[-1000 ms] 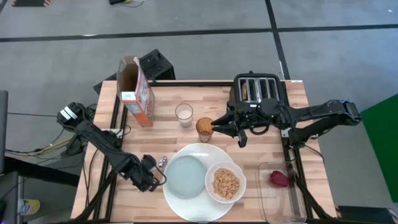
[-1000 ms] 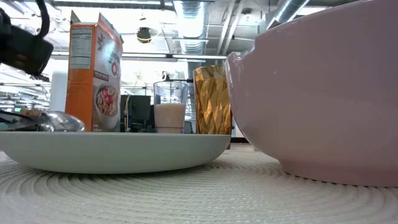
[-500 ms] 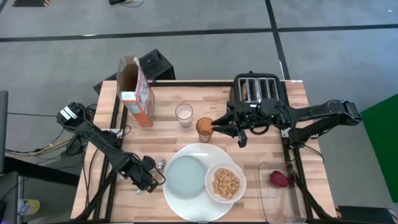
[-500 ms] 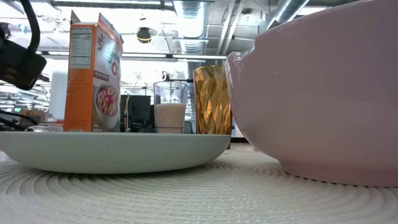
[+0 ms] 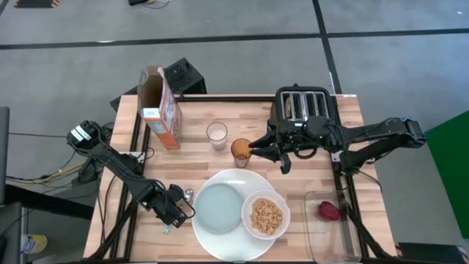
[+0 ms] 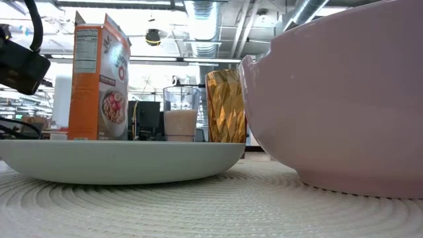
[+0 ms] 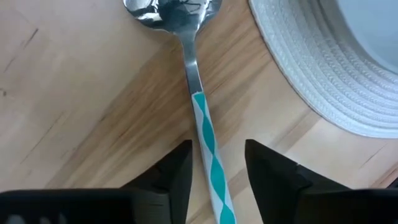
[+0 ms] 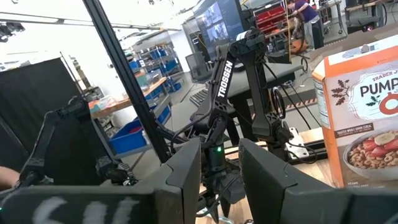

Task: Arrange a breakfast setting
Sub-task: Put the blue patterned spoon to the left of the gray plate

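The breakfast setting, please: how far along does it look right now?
Done: grey-blue plate and bowl of cereal sit on the white placemat. In hand: the spoon lies between the left gripper's open jaws. Left: toast in the toaster, red fruit aside.

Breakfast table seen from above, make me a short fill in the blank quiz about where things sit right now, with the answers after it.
1. The white bowl of tan cereal rests on the large round white ____.
2. The metal spoon with the teal-striped handle lies on the wooden table between the open fingers of the ____ gripper.
3. The dark red fruit sits inside a clear ____ at the table's right edge.
4. The right gripper hangs beside the amber ____.

Missing words: placemat; left; container; glass
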Available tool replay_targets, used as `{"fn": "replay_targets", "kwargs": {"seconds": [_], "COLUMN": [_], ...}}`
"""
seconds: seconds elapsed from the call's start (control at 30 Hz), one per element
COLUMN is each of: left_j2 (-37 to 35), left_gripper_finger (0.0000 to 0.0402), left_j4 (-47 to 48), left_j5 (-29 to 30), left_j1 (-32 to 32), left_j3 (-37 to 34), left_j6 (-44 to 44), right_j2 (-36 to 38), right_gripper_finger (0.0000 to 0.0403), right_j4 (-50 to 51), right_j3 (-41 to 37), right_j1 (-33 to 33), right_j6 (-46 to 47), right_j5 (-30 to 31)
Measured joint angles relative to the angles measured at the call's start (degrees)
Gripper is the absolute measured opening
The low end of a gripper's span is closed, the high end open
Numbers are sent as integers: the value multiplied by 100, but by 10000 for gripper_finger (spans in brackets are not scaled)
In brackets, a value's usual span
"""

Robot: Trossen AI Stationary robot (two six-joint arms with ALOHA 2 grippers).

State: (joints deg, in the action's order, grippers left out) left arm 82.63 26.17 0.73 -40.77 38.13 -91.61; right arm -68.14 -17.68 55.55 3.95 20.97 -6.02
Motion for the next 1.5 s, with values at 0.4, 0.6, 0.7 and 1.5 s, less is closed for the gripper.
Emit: {"fn": "replay_targets", "kwargs": {"seconds": [0.4,0.6,0.7,1.5], "left_j2": [-7,-7,-7,-7], "left_gripper_finger": [137,137,137,137], "left_j4": [20,48,46,826], "left_j5": [383,450,302,-882], "left_j1": [294,506,551,149], "left_j3": [61,61,61,66], "left_j6": [59,246,83,-503], "right_j2": [0,0,0,0], "right_gripper_finger": [134,134,134,134], "right_j4": [9,71,71,265], "right_j3": [0,0,0,0], "right_j1": [2,1,2,-2], "right_j6": [0,-1,-2,-48], "right_j5": [0,0,0,0]}}
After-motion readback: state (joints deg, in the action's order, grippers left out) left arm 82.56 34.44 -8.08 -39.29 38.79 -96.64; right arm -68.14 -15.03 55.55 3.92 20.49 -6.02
